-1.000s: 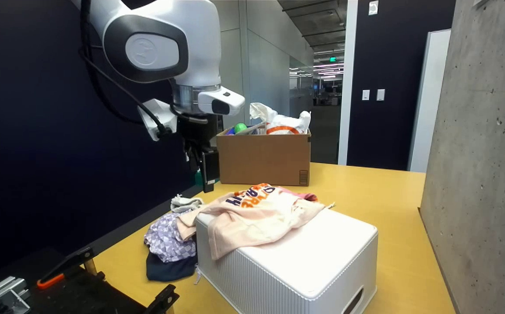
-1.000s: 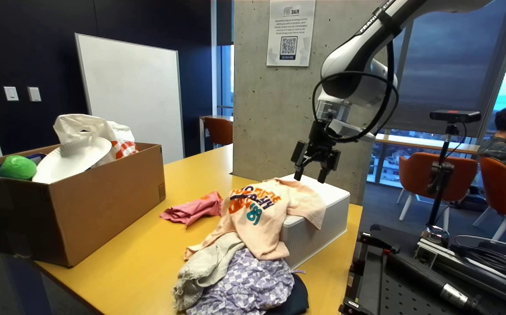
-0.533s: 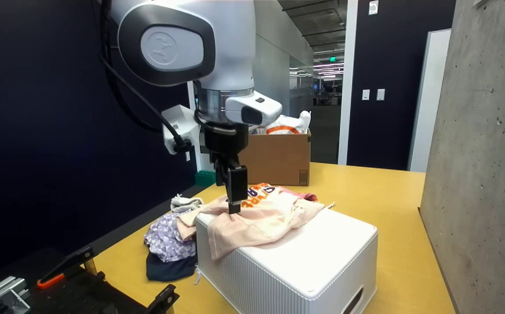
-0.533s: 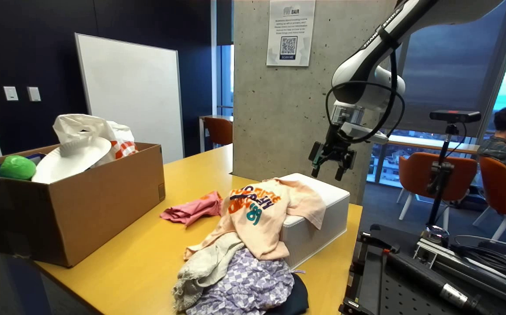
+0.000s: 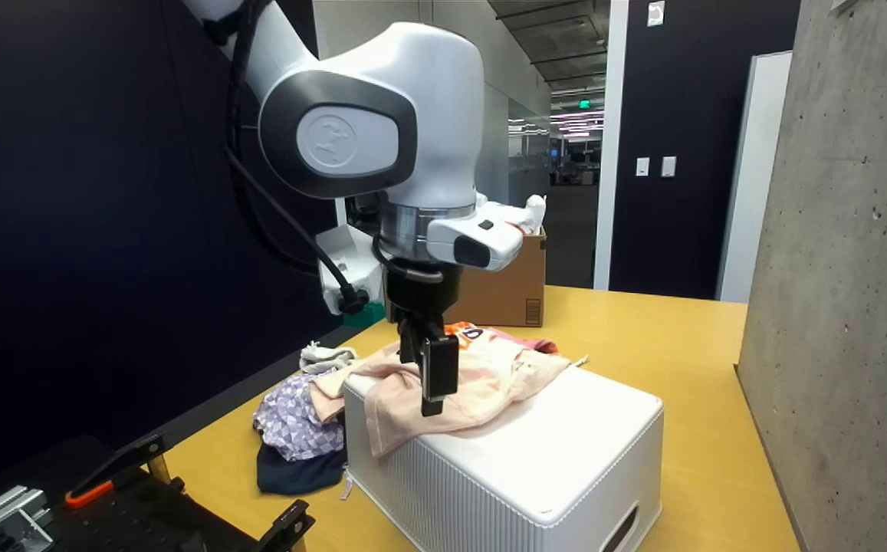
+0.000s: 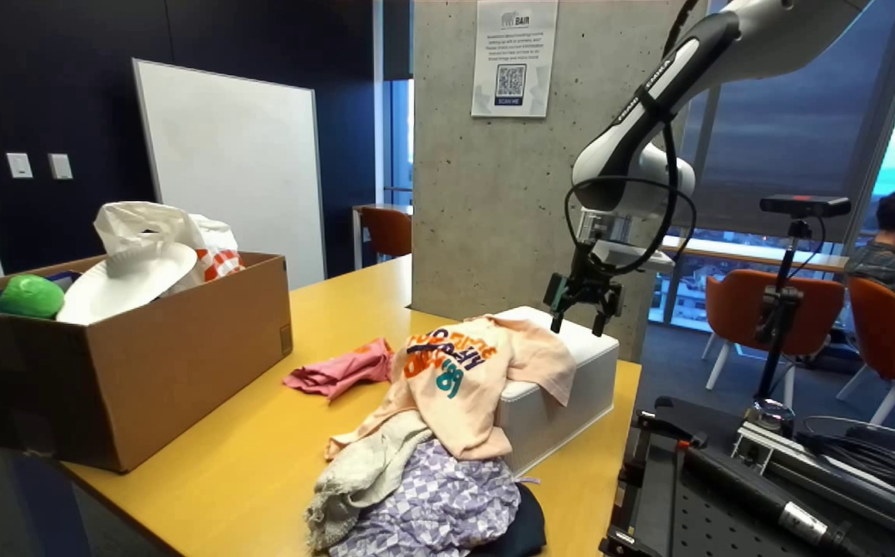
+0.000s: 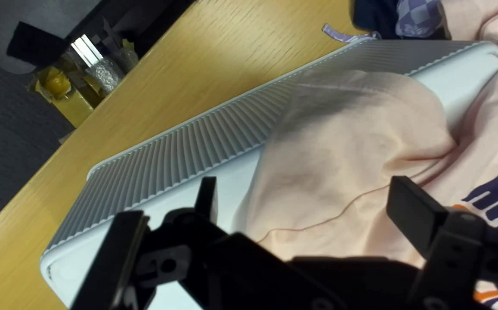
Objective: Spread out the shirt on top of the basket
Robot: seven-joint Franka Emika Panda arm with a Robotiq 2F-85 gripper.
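The peach shirt (image 5: 489, 387) with printed lettering lies bunched over one end of the white basket (image 5: 566, 452). In an exterior view the shirt (image 6: 455, 379) drapes down the basket's (image 6: 559, 418) near end onto other clothes, with a sleeve over the side edge. Part of the flat white top is bare. My gripper (image 5: 432, 406) is open and empty above the shirt's sleeve edge; it also shows in an exterior view (image 6: 578, 328). In the wrist view the fingers (image 7: 304, 191) are wide apart, one over bare basket top, one over the shirt (image 7: 339, 146). No contact is visible.
A purple-white patterned cloth (image 6: 439, 503), a grey cloth (image 6: 374, 464) and a dark cloth (image 5: 297, 468) lie beside the basket. A pink cloth (image 6: 346, 367) lies behind. A cardboard box (image 6: 199, 363) stands on the yellow table (image 6: 254, 433). A concrete wall (image 5: 834, 268) bounds one side.
My gripper has moved from near the shirt's lettering toward the sleeve end of the basket, and it has come lower. It stays open. The shirt and basket have not moved.
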